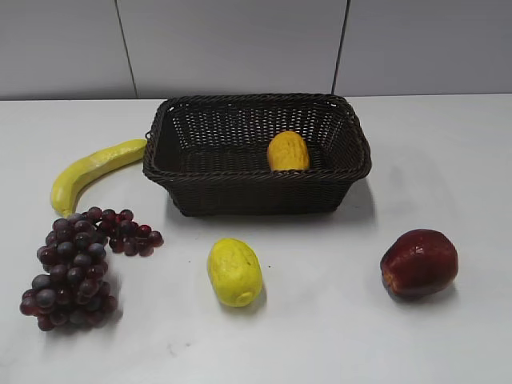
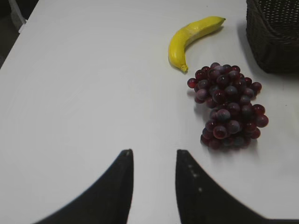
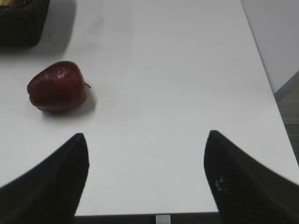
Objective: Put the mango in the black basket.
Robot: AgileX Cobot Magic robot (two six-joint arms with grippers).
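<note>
The orange-yellow mango [image 1: 288, 151] lies inside the black basket [image 1: 192, 188], right of its middle. The basket stands at the back centre of the table; a corner of it shows in the left wrist view [image 2: 273, 42] and in the right wrist view [image 3: 21, 23]. Neither gripper shows in the exterior view. My left gripper [image 2: 154, 153] is open and empty above bare table near the grapes. My right gripper [image 3: 145, 136] is wide open and empty near the table's front edge, right of the apple.
A banana [image 1: 92, 170] [image 2: 190, 38] lies left of the basket. Dark red grapes [image 1: 76, 264] [image 2: 227, 105] lie at the front left. A paler lemon-yellow fruit [image 1: 234, 272] lies in front of the basket. A red apple [image 1: 419, 262] [image 3: 57, 87] lies at the front right.
</note>
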